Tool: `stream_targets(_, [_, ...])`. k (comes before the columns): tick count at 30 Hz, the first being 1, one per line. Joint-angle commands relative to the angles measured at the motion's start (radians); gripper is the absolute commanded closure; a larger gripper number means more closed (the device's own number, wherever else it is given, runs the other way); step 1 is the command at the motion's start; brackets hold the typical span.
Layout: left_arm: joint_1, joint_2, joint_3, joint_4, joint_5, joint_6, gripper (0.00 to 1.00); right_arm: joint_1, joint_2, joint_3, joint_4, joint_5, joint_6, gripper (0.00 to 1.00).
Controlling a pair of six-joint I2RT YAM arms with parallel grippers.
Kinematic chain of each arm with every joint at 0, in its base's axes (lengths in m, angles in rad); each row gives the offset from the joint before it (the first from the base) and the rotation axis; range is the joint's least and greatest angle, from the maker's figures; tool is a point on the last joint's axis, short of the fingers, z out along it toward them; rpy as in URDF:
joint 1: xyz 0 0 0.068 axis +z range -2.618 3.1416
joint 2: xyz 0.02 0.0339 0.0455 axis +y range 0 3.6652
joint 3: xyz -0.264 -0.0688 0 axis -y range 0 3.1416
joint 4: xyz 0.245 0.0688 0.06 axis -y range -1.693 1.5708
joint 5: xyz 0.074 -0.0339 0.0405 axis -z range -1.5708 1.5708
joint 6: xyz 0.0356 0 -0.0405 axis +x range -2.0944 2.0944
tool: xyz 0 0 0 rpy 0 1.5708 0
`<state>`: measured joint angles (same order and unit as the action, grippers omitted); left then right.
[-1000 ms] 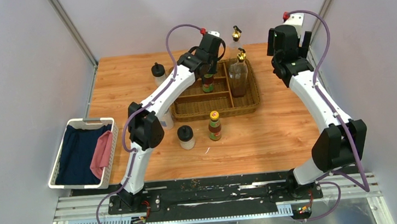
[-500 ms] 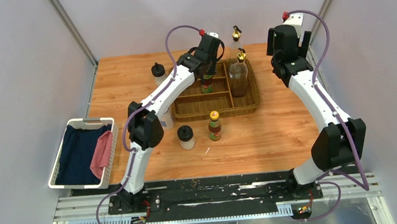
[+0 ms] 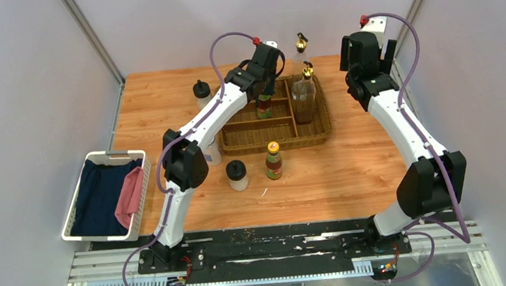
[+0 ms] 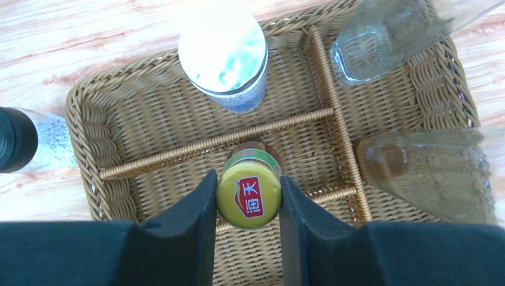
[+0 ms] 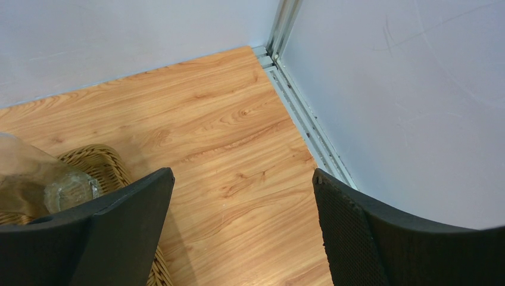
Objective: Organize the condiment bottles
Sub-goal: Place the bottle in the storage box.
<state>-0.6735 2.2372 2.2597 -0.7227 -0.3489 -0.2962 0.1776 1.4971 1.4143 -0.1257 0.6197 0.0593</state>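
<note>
The left tool [image 4: 247, 181] grips a sauce bottle [image 4: 249, 201] tight by its yellow cap, upright inside the wicker tray [image 4: 143, 116], apparently to seat it in a compartment, while the right tool [image 5: 243, 174] hangs wide open and empty just beside the tray.

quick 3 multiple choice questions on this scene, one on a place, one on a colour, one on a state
1. Where is the sauce bottle that the left gripper holds?
A in the tray
B in the basket
C on the table

2. Its cap is:
A black
B yellow
C silver

3. The right gripper is:
A shut, empty
B shut on a bottle
C open, empty

Key: 1 A, wicker lies all round it in the left wrist view; 2 B, the yellow top shows between the fingers; 3 C, the jaws stand wide apart over the table.
</note>
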Motion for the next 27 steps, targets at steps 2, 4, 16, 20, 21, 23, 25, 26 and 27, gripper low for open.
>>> stream_targets(2, [0.008, 0.007, 0.010, 0.072, 0.024, -0.006, 0.56, -0.015, 0.014, -0.021, 0.014, 0.011, -0.006, 0.09])
stream_targets(4, [0.008, 0.008, 0.013, 0.072, 0.032, -0.004, 0.48, -0.015, 0.014, -0.022, 0.015, 0.011, -0.007, 0.09])
stream_targets(16, [0.008, 0.001, 0.020, 0.071, 0.006, 0.009, 0.37, -0.013, 0.009, -0.019, 0.015, 0.005, -0.007, 0.09])
stream_targets(20, [0.008, -0.024, 0.024, 0.086, -0.048, 0.029, 0.32, -0.013, 0.009, -0.008, 0.014, 0.000, -0.009, 0.09])
stream_targets(21, [0.008, -0.036, 0.019, 0.098, -0.061, 0.034, 0.30, -0.014, 0.008, -0.004, 0.014, -0.002, -0.010, 0.09])
stream_targets(23, [0.008, -0.070, -0.002, 0.116, -0.091, 0.044, 0.26, -0.013, 0.006, 0.003, 0.012, -0.005, -0.014, 0.09])
stream_targets(25, [0.008, -0.118, -0.040, 0.143, -0.123, 0.055, 0.21, -0.013, 0.003, 0.012, 0.010, -0.004, -0.018, 0.09])
stream_targets(26, [0.008, -0.146, -0.068, 0.159, -0.134, 0.061, 0.19, -0.013, 0.001, 0.015, 0.008, -0.003, -0.020, 0.09])
stream_targets(27, [0.008, -0.187, -0.108, 0.171, -0.146, 0.064, 0.16, -0.013, -0.002, 0.016, 0.006, -0.005, -0.022, 0.09])
